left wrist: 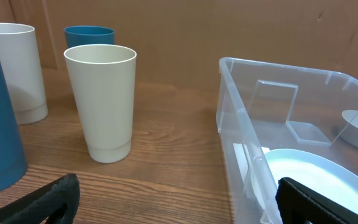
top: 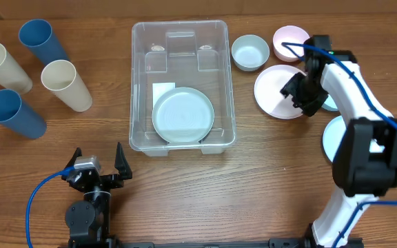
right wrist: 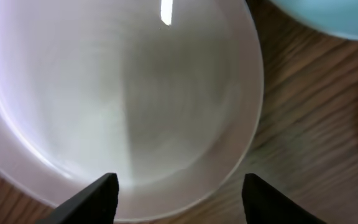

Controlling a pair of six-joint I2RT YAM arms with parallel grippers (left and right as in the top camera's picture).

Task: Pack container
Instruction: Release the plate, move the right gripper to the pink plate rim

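Note:
The container (top: 182, 31), a large clear bin with a white label on its base, stands mid-table and holds one pale blue plate (top: 182, 114); both show in the left wrist view, the container (left wrist: 241, 118) and the plate (left wrist: 319, 177). A pink plate (top: 276, 91) lies right of the container. My right gripper (top: 300, 96) is open just above this plate's right edge, with the plate (right wrist: 117, 93) filling its wrist view between the fingers (right wrist: 179, 199). My left gripper (top: 96, 165) is open and empty near the front edge, its fingers (left wrist: 179, 202) apart over bare wood.
A pale blue bowl (top: 249, 52) and a pink bowl (top: 290, 41) sit behind the pink plate. Two more pale blue plates lie under the right arm, one (top: 331, 138) near the right edge. Two blue cups (top: 41, 40) and two cream cups (top: 66, 84) stand at the left.

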